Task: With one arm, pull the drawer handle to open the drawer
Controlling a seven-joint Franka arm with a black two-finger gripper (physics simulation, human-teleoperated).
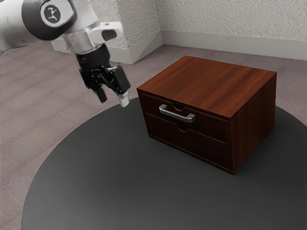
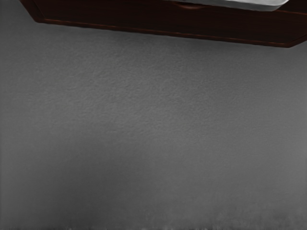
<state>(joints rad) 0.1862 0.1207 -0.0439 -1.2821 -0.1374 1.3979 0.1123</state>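
Air is separating my end effector [image 1: 113, 98] from the drawer handle [image 1: 177, 113]: I am hovering above the dark round surface [image 1: 120, 187], toward the exterior view's left of the brown wooden cabinet [image 1: 211, 81], and I am touching nothing. My end effector is standing spread open and is pinching nothing, pointing down and a little toward the cabinet. The silver drawer handle is sitting on the upper drawer [image 1: 211, 125], whose front is lying flush with the lower drawer [image 1: 192, 143] under it, so it is looking closed. In the wrist view the cabinet [image 2: 144, 17] and a piece of the drawer handle [image 2: 249, 4] are showing beyond the grey surface [image 2: 153, 143].
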